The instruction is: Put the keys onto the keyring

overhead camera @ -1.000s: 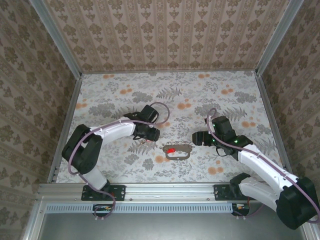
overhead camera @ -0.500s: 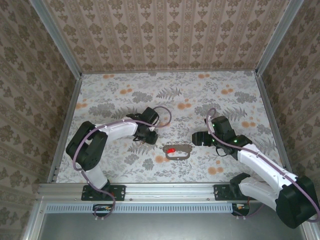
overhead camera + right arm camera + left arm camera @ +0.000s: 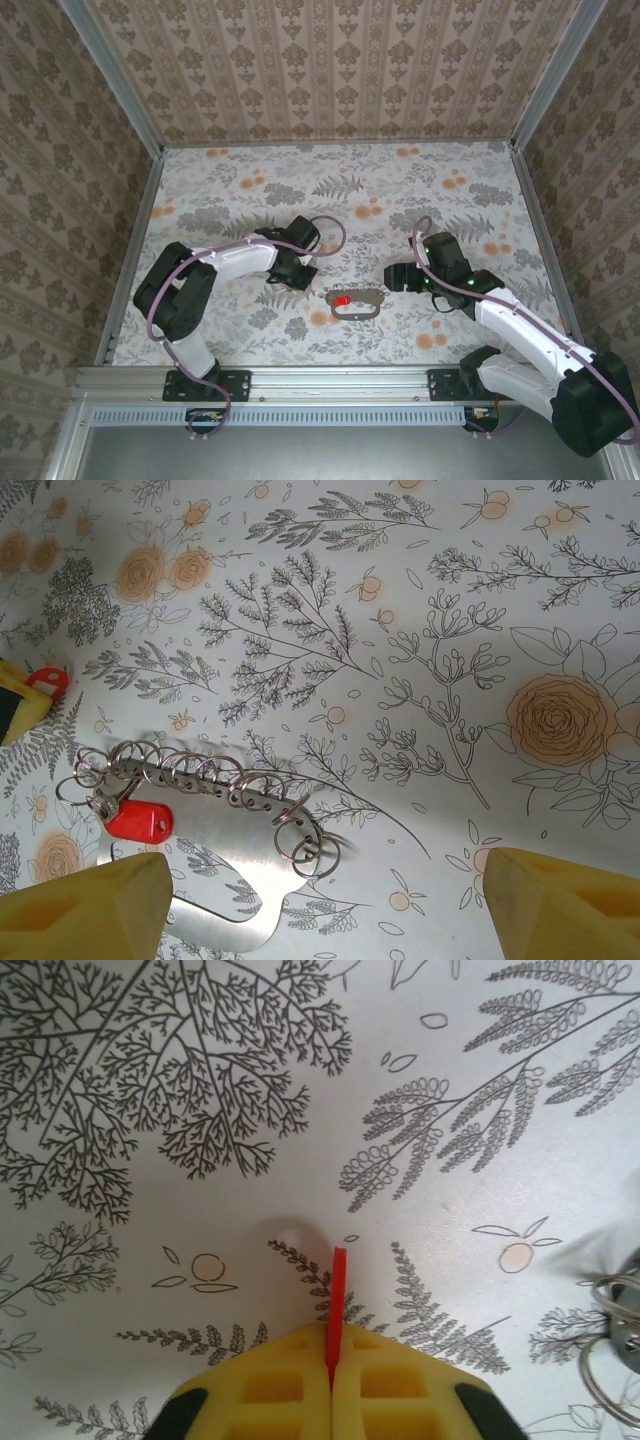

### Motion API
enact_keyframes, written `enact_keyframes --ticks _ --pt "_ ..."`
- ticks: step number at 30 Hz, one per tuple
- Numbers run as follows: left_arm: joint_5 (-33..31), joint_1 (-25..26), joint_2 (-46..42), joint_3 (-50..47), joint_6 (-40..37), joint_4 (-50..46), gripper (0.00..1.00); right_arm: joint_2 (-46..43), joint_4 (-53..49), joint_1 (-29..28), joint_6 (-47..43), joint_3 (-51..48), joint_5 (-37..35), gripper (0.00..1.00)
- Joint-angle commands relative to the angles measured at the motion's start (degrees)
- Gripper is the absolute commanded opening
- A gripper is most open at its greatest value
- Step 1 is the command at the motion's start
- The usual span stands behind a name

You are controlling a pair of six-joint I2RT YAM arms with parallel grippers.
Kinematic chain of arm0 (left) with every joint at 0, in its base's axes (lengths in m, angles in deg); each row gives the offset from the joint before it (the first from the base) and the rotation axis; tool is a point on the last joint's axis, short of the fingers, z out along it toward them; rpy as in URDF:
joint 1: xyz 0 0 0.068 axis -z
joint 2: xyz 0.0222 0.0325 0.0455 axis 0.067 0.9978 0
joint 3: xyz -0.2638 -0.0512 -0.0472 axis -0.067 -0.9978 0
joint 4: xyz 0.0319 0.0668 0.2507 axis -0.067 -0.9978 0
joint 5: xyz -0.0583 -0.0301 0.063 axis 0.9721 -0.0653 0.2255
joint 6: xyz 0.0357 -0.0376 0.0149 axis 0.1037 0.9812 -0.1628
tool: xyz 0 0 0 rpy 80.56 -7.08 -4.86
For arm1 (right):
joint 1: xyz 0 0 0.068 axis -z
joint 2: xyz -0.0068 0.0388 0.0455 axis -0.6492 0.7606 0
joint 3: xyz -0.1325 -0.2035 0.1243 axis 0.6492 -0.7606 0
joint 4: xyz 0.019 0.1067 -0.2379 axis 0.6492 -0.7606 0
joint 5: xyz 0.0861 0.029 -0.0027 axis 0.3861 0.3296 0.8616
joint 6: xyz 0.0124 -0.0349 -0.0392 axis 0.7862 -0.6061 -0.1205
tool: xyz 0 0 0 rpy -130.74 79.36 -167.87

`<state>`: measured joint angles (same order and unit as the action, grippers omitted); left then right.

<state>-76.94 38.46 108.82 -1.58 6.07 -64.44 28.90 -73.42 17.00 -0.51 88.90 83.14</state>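
**Red key pinched in the left gripper, keyring lying flat between the two arms**

Red plastic marks both keys. From above, the left gripper (image 3: 300,272) sits low over the floral table (image 3: 450,200), just left of the keyring (image 3: 356,302). The right gripper (image 3: 392,278) is just right of the keyring.

In the left wrist view, the yellow fingers (image 3: 270,1390) are pressed together on the pinched key (image 3: 337,1295). The key is seen edge-on as a thin red strip. Its long axis runs straight out from between the fingertips, and its free end points away from the gripper, close over the table.

In the right wrist view, the keyring lies flat on the table. It is a dull metal loop whose upper bar (image 3: 190,777) has a row of small holes, some carrying a wire split ring (image 3: 300,842). From above, its long axis runs left to right, roughly parallel to the near table edge.

The second key (image 3: 138,820) rests against the left end of that bar, its red head pointing right. It appears to hang from one of the rings, though the join is too small to be sure.

The right gripper's fingers (image 3: 80,905) are spread wide apart, holding nothing, one at each lower corner of its own view.
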Motion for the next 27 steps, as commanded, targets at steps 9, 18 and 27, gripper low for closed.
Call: enact_keyframes --ticks 9,18,27 --pt "2.84 1.37 9.8 18.78 -2.74 0.79 0.0 -3.11 0.38 0.24 2.49 -2.45 1.74 0.82" --pt "6.86 4.0 19.53 27.66 -1.16 2.44 0.0 -3.76 -0.19 0.24 2.3 -3.06 0.95 0.83" --pt "9.02 4.87 17.81 25.27 0.29 4.15 0.29 -2.24 0.31 0.28 2.61 -3.55 2.47 0.82"
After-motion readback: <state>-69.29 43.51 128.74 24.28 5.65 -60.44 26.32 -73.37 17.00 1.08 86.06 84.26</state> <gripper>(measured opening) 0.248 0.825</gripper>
